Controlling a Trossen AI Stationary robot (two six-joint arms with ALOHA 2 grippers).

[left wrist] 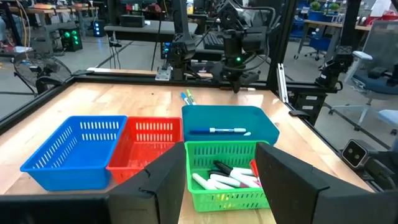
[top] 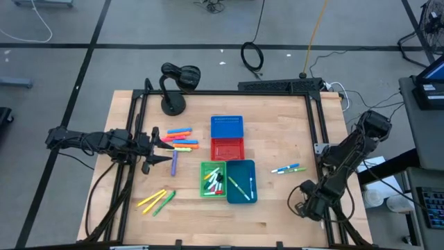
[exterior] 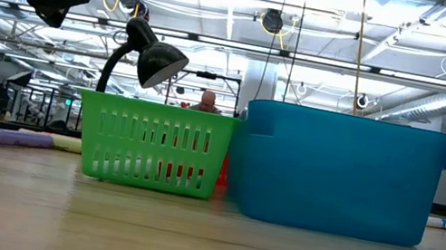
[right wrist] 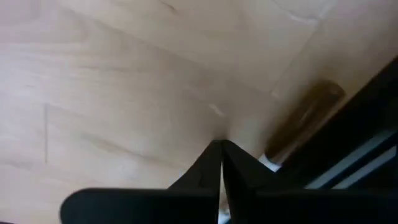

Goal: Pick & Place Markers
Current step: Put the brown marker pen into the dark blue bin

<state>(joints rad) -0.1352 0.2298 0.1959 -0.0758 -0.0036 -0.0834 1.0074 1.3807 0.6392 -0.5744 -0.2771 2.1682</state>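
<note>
Markers (top: 182,139) lie loose on the surface just ahead of the left gripper (top: 164,147), long axes running away from its spread, empty jaws. By my reading the left arm is nearer; the right gripper (right wrist: 221,149), jaws pressed together on nothing, sits well apart at the surface's right edge.

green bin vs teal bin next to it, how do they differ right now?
The green bin has slotted, see-through walls; the teal bin has solid walls. The green bin holds a heap of markers, white-bodied and dark; the teal bin holds only a couple, lying apart. In the low view the green bin stands lower than the teal bin. Both sit upright, side by side, on the wooden table, with their walls meeting in the low view.
</note>
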